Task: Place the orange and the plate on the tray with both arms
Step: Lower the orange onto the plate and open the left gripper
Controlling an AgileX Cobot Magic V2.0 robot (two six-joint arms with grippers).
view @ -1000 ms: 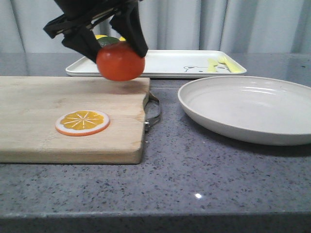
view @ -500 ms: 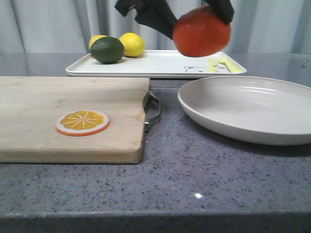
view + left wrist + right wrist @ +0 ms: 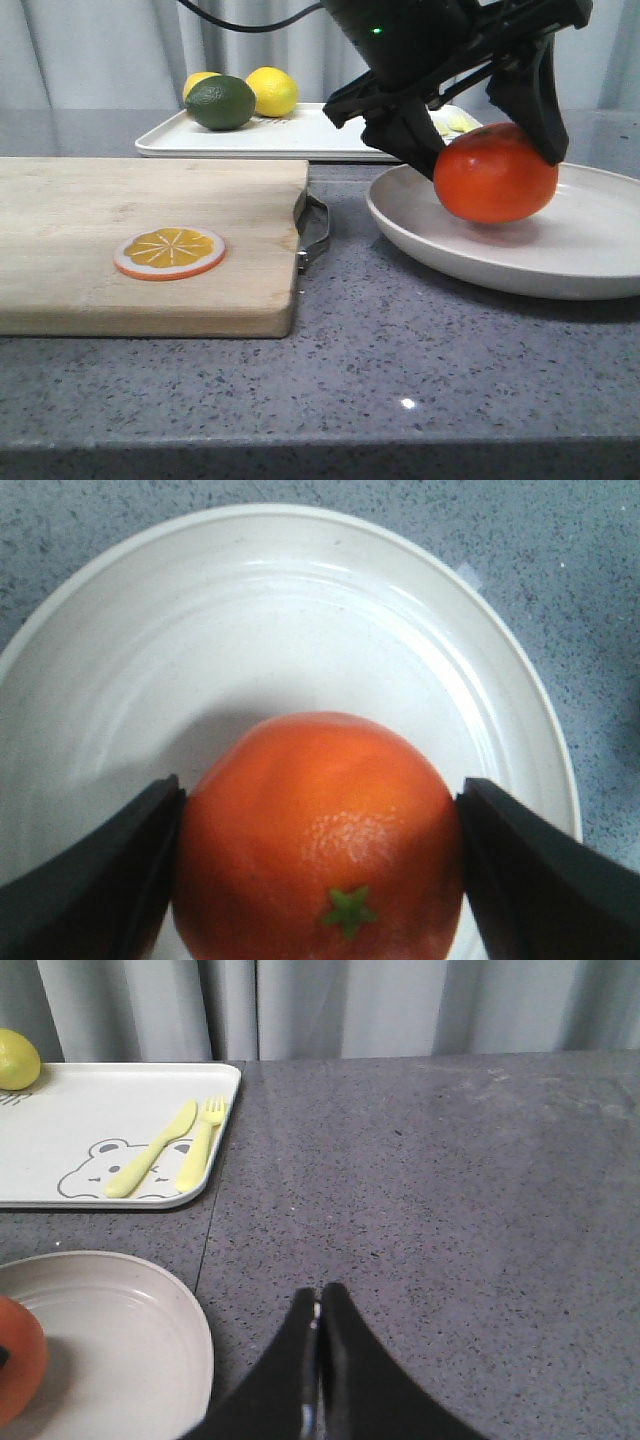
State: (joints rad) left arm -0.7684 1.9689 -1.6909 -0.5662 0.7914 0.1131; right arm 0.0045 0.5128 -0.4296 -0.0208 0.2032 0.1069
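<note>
Left claw (image 3: 490, 140) clamps the round bright orange fruit (image 3: 496, 172) low over the wide off-white plate (image 3: 600, 262) on the right, presumably to load it. Right claw (image 3: 319, 1335) pressed closed, empty. White rectangular tray (image 3: 330, 135) lies beyond on the grey tabletop (image 3: 400, 380).

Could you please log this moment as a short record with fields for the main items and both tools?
orange: held by the left tool, low over the plate
plate: on the counter, in front of the tray
tray: behind, holding two lemons and a lime
right tool: shut, empty, beside the plate
cutting board: left, with an orange slice on it
</note>
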